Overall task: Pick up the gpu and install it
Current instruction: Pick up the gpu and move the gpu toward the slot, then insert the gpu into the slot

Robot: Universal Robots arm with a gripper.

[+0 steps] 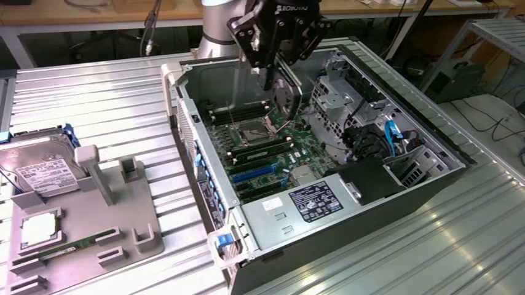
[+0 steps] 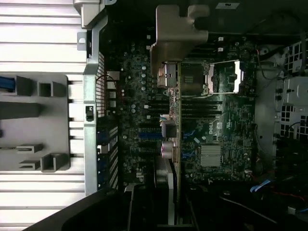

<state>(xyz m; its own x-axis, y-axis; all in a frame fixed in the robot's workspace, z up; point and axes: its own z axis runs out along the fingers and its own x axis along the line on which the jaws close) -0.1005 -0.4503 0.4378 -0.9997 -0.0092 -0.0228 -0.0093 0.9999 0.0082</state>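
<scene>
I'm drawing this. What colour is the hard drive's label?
White label, best in the exterior view.

One gpu (image 1: 286, 98), one computer case (image 1: 353, 239), one hard drive (image 1: 39, 171), one memory stick (image 1: 72, 248), one grey holder (image 1: 90, 215).

The exterior camera sits high and off to one side, looking down at a slant across the table (image 1: 98, 104). It takes in the whole open case (image 1: 184, 117), with the tray (image 1: 82, 215) at the exterior view's left and the arm (image 1: 217, 24) coming in from the far side. It's a mid-range, wide look. The wrist camera is close in, staring straight down into the case, with the gpu (image 2: 174, 115) edge-on right under the lens. Both views share the motherboard (image 1: 271, 147) (image 2: 130, 86), the socket (image 1: 250, 130) (image 2: 211, 77), the case wall and part of the tray.
</scene>
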